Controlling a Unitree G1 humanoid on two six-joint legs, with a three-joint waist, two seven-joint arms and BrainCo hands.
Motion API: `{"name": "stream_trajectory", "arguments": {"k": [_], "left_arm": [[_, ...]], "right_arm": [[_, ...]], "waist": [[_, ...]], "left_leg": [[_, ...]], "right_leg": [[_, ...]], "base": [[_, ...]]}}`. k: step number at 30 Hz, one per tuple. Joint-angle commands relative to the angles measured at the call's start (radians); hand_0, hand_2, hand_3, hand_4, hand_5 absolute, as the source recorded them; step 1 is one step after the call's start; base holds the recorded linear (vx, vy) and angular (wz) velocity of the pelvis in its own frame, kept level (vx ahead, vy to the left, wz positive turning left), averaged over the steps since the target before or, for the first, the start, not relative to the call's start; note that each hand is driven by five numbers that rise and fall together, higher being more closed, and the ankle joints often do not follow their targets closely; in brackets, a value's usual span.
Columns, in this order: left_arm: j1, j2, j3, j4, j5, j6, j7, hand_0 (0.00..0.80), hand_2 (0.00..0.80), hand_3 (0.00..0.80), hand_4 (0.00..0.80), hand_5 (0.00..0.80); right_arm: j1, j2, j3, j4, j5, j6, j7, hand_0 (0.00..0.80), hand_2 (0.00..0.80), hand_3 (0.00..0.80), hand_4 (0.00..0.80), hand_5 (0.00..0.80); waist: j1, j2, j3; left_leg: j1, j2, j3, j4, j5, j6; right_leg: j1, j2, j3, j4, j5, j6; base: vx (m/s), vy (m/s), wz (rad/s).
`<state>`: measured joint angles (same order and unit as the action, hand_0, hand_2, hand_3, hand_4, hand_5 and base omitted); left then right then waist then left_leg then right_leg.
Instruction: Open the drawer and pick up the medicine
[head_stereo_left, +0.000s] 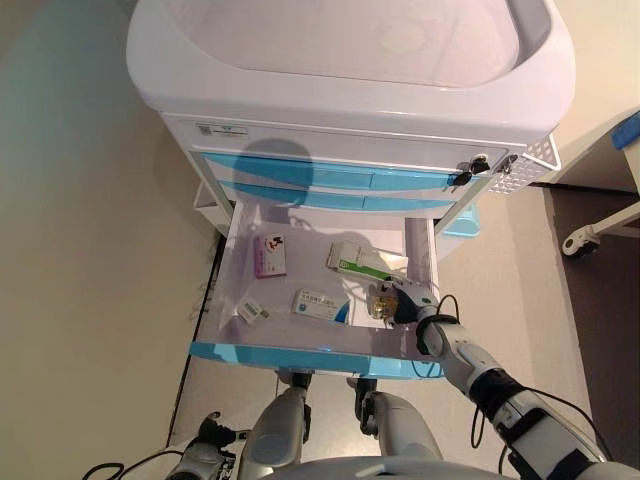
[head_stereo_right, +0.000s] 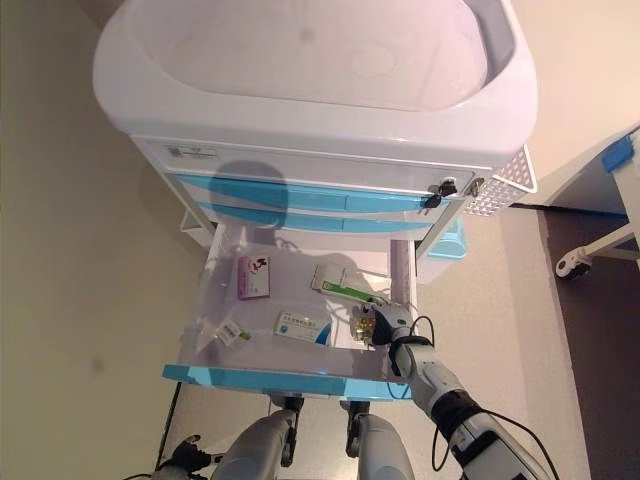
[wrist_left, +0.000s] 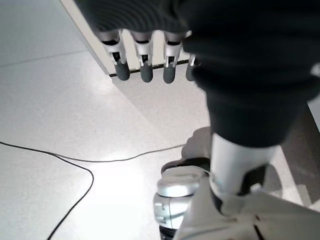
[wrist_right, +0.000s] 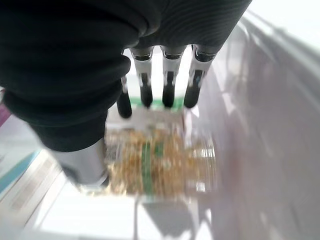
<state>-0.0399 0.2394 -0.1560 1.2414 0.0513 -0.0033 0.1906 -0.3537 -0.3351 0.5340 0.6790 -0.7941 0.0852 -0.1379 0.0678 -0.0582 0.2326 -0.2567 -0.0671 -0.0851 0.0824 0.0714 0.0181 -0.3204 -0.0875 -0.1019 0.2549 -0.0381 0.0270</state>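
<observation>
The white cart's lower drawer (head_stereo_left: 300, 353), with a light blue front, stands pulled out. In it lie a pink box (head_stereo_left: 269, 255), a green and white box (head_stereo_left: 357, 262), a blue and white box (head_stereo_left: 318, 305) and a small white pack (head_stereo_left: 251, 311). A clear bottle of yellow pills (head_stereo_left: 381, 302) lies at the drawer's right wall. My right hand (head_stereo_left: 410, 301) is inside the drawer at the bottle (wrist_right: 160, 165), with straight fingers (wrist_right: 168, 87) over it and the thumb (wrist_right: 85, 167) beside it. My left hand (wrist_left: 145, 55) hangs open and empty low beside the cart.
Two shut blue drawers (head_stereo_left: 330, 178) sit above the open one, with keys (head_stereo_left: 465, 176) in a lock at their right. A white mesh basket (head_stereo_left: 530, 165) hangs on the cart's right side. A wheeled frame (head_stereo_left: 582, 241) stands at the far right. Cables (wrist_left: 75, 162) lie on the floor.
</observation>
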Motion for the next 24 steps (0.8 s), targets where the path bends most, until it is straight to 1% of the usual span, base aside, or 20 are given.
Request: {"name": "stream_trajectory", "arguments": {"k": [1, 14, 21, 22, 23, 24], "left_arm": [[-0.014, 0.000, 0.003, 0.022, -0.027, 0.009, 0.004, 0.000, 0.000, 0.000, 0.000, 0.000], [-0.018, -0.003, 0.009, 0.030, -0.030, 0.006, 0.006, 0.000, 0.000, 0.000, 0.000, 0.000], [-0.021, -0.004, 0.005, 0.032, -0.031, 0.005, 0.006, 0.000, 0.000, 0.000, 0.000, 0.000], [-0.021, -0.004, 0.004, 0.033, -0.031, 0.004, 0.005, 0.000, 0.000, 0.000, 0.000, 0.000], [-0.021, -0.003, 0.004, 0.033, -0.031, 0.005, 0.003, 0.000, 0.000, 0.000, 0.000, 0.000], [-0.021, -0.003, 0.004, 0.033, -0.031, 0.005, 0.003, 0.000, 0.000, 0.000, 0.000, 0.000]], "right_arm": [[0.059, -0.004, 0.072, 0.043, -0.036, 0.035, 0.063, 0.800, 0.800, 0.800, 0.800, 0.800], [0.077, -0.016, 0.088, 0.011, -0.046, 0.015, 0.067, 0.800, 0.800, 0.800, 0.800, 0.800], [0.070, -0.008, 0.092, 0.035, -0.032, 0.014, 0.063, 0.800, 0.800, 0.800, 0.800, 0.800], [0.069, -0.006, 0.092, 0.033, -0.027, 0.013, 0.063, 0.756, 0.756, 0.756, 0.756, 0.756], [0.067, -0.008, 0.091, 0.026, -0.022, 0.012, 0.063, 0.417, 0.417, 0.417, 0.417, 0.417], [0.067, -0.008, 0.091, 0.025, -0.022, 0.012, 0.063, 0.141, 0.141, 0.141, 0.141, 0.141]], "waist": [[0.005, -0.004, 0.045], [0.006, -0.014, 0.048], [0.010, -0.011, 0.044], [0.010, -0.011, 0.043], [0.010, -0.012, 0.044], [0.010, -0.011, 0.044]], "left_leg": [[-0.008, -0.064, 0.013, 0.016, -0.040, 0.035], [-0.013, -0.064, -0.001, 0.011, -0.035, 0.034], [-0.012, -0.064, -0.008, 0.005, -0.033, 0.035], [-0.012, -0.064, -0.010, 0.005, -0.033, 0.035], [-0.011, -0.064, -0.010, 0.005, -0.033, 0.035], [-0.011, -0.064, -0.010, 0.005, -0.033, 0.035]], "right_leg": [[-0.009, -0.039, 0.040, -0.022, 0.105, 0.083], [-0.011, -0.038, 0.039, -0.023, 0.102, 0.081], [-0.013, -0.039, 0.036, -0.017, 0.099, 0.080], [-0.013, -0.039, 0.035, -0.017, 0.098, 0.080], [-0.014, -0.039, 0.033, -0.018, 0.099, 0.080], [-0.014, -0.039, 0.033, -0.018, 0.099, 0.080]], "base": [[0.000, 0.000, 0.00], [0.001, -0.003, 0.03], [0.003, -0.002, 0.03], [0.011, -0.007, 0.07], [0.007, -0.006, 0.03], [0.000, 0.000, 0.00]]}}
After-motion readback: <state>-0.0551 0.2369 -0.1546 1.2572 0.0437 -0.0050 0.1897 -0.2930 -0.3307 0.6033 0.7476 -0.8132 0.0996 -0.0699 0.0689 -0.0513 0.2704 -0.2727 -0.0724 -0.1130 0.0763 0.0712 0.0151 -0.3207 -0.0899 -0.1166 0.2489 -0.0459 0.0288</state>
